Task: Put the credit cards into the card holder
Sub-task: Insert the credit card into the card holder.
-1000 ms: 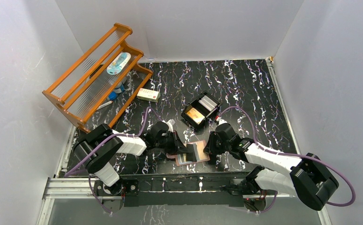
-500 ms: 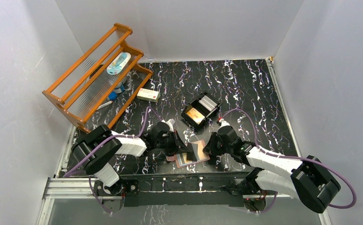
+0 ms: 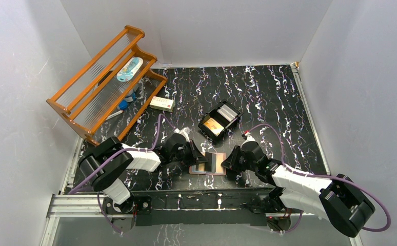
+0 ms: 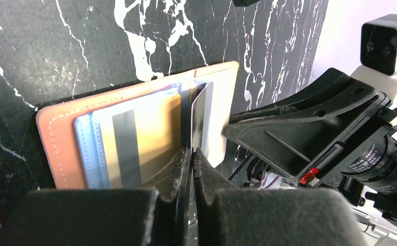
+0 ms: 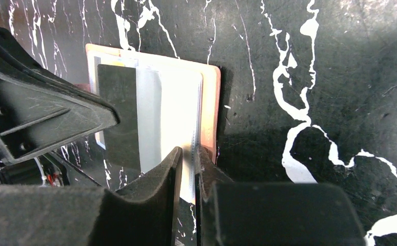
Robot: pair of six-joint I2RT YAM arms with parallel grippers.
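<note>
Left gripper [image 4: 191, 151] pressed together, pinching a black card [image 5: 117, 102] that stands on edge over the middle of the holder [image 3: 218, 164]. Right gripper [image 5: 189, 151], fingers nearly touching, nips the holder's clear right-hand sleeve [image 5: 178, 113]. A gold card [image 4: 150, 133] sits in the holder's left half. Holder lies open on the bench [image 3: 268, 97], tray [image 3: 202, 124] just behind it.

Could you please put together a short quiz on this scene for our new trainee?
1. True or false: the card holder lies closed on the table.
2. What is the left gripper pinching? A) a black card B) a coin C) nothing
3. Fill in: a gold-orange card lies in the black ____ behind the holder.
Key: 1 false; 2 A; 3 tray.
</note>
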